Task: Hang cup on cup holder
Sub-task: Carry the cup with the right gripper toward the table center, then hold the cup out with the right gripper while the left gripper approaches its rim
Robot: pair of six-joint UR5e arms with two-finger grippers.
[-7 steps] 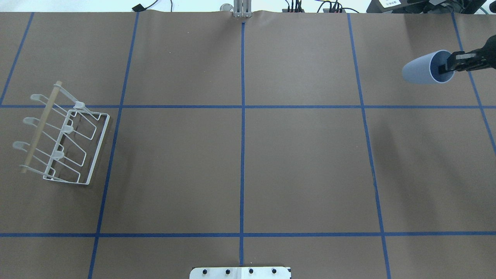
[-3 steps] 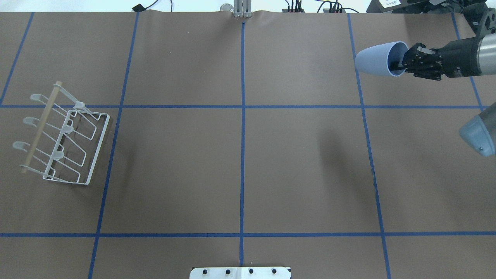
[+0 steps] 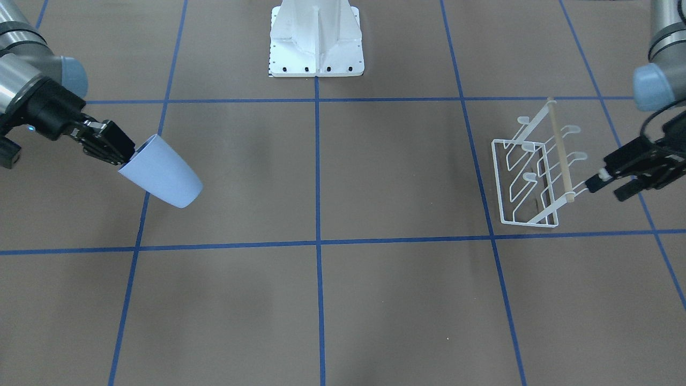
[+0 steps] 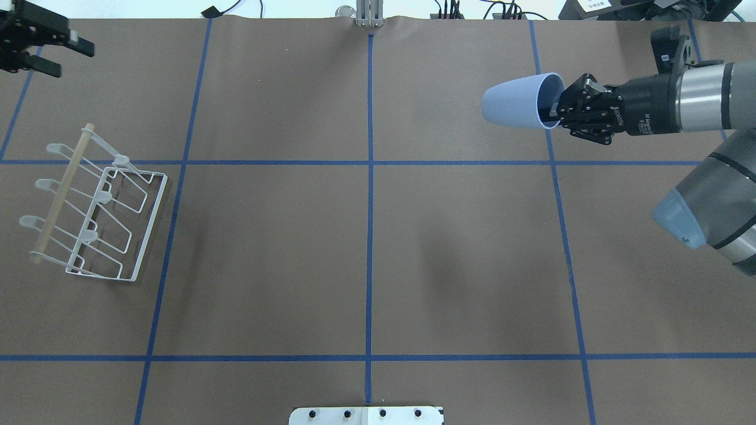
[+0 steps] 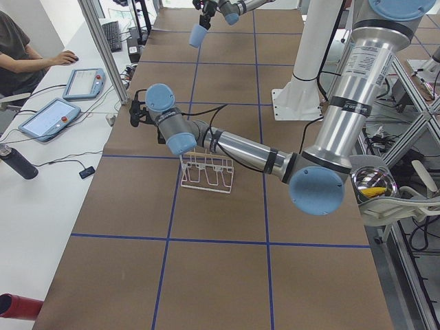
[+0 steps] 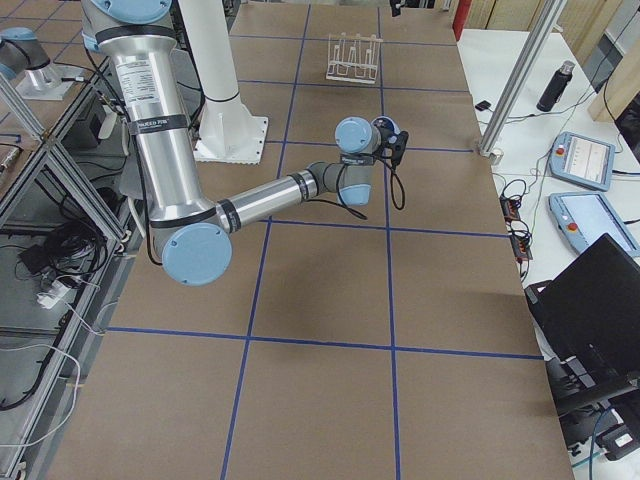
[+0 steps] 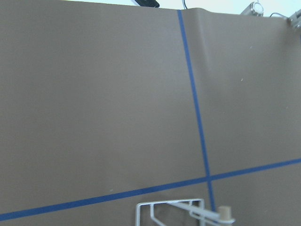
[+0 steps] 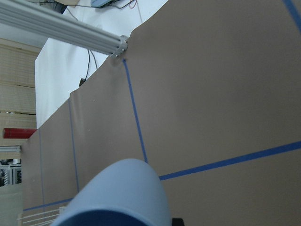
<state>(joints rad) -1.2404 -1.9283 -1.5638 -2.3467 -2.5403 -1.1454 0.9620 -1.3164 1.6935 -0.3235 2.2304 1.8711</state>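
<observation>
Cup holder (image 4: 105, 196) sits on the table's (image 4: 266, 236) left side, prongs up. Cup (image 4: 514, 107) hangs sideways in the air far right, with the right hand (image 4: 555, 115) pinching its rim, I'd guess to leave the mouth free for a prong. Left hand (image 4: 74, 62) is spread and empty near the rack.

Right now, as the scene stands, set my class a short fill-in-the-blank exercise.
The right gripper pinches the cup by its ____.
The cup holder has ____ prongs, all bare.
The left gripper holds nothing; its jaws stand ____.
Missing words: rim; six; open.
</observation>
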